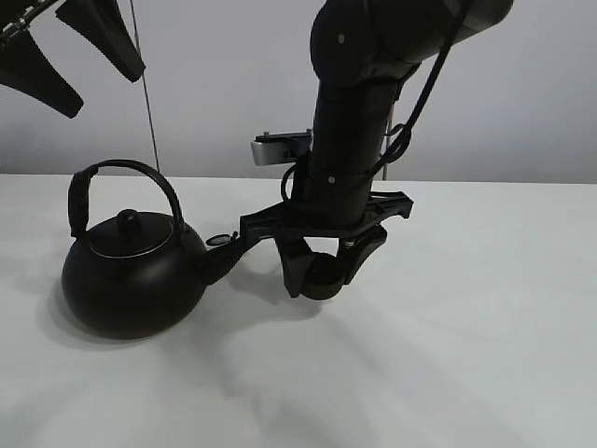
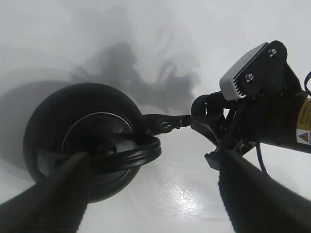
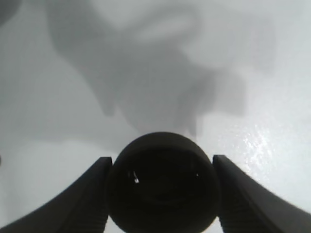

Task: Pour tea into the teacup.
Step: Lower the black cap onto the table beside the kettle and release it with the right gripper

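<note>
Right gripper: the right gripper (image 3: 161, 162) is clamped on the teacup (image 3: 160, 191), one black finger pressed against each side of it.
Teacup, count: one, small, round and matte black, with a dark inside and two tiny glints in it; whether it holds anything cannot be told.
Teacup, place: between the right gripper's fingers, low over the white table (image 1: 466, 355) near the middle of the exterior view. Whether its base touches the table or hangs just above cannot be told.
Right arm: one thick black arm coming down from the top of the exterior view, with a grey wrist camera (image 1: 280, 147) on its back.
Kettle, count: one big round black kettle (image 1: 131, 280), standing upright on the table to the left of the teacup.
Spout: one spout (image 1: 219, 261) pointing toward the teacup, close to the right gripper but apart from the cup.
Handle: one arched handle (image 1: 126, 168), raised over the kettle.
Lid: one lid (image 1: 129, 233) with a knob, seated on the kettle.
Left gripper: the left gripper (image 2: 151, 160) hangs above the kettle with its two fingers spread wide and nothing between them, well clear of the handle.
Grippers, count: two.
Table: one, white and glossy, carrying soft shadows of the arms and the kettle.
</note>
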You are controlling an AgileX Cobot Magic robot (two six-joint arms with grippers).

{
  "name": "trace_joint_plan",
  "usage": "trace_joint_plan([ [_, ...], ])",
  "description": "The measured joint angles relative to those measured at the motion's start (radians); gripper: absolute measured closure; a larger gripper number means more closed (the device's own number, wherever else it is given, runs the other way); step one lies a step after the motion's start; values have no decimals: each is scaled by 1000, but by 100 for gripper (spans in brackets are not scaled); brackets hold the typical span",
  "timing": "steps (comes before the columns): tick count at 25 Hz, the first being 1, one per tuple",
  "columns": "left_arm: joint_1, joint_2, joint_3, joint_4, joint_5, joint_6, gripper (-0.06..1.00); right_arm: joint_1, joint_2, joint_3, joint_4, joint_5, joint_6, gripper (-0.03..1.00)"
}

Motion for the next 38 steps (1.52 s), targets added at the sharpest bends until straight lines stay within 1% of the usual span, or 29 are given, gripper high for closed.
trace_joint_plan([
  [4, 0, 0, 0, 0, 0, 0, 42, 0, 11, -1, 8, -27, 0, 57],
  [12, 0, 0, 0, 0, 0, 0, 42, 0, 52, -1, 23, -43, 0, 57],
  [38, 0, 0, 0, 0, 0, 0, 42, 0, 52, -1, 48, -54, 4, 57],
])
